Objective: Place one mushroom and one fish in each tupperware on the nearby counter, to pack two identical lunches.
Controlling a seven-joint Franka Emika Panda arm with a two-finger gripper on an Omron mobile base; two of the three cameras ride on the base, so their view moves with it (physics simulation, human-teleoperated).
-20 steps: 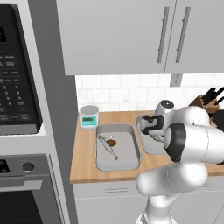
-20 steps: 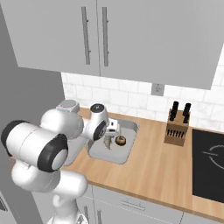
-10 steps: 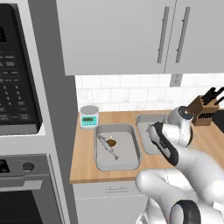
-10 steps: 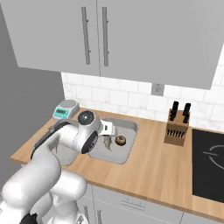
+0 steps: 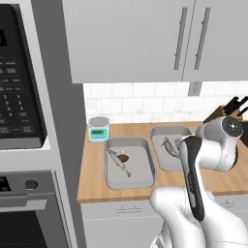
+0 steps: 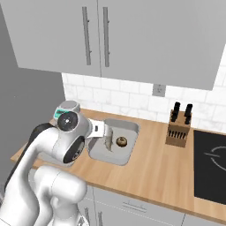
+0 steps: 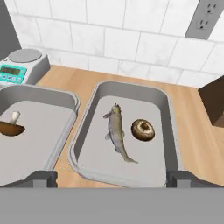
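Gripper (image 7: 111, 178): jaws spread wide, nothing between them; the two dark fingertips (image 7: 41, 178) stand at opposite bottom corners of the hand view, above the near rim of the tray ahead.

Right tupperware (image 7: 170, 131): grey, rounded corners, raised rim, directly ahead of and below the gripper on the counter (image 7: 197, 131). Contents: one fish (image 7: 117, 133), lying lengthwise, head toward the wall; one brown mushroom (image 7: 143, 129), just beside the fish on its right, apart from it. Same tray in the right base view (image 6: 128, 152), with fish and mushroom (image 6: 121, 141) inside, just past the hand.

Left tupperware (image 7: 57, 131): to the gripper's left, just beside the first tray, rims close. Contents in the hand view: one mushroom (image 7: 11, 127) lying tipped, stem up. In the left base view the tray (image 5: 145, 177) holds a fish (image 5: 119, 163) and a mushroom (image 5: 124, 158) near each other.

Round grey scale (image 7: 24, 65) with teal display: ahead and to the far left of the gripper, behind the left tray, by the tiled wall (image 7: 109, 35).

Wall socket (image 7: 203, 19): ahead, upper right.

Knife block (image 6: 178, 128): well to the gripper's right on the counter.
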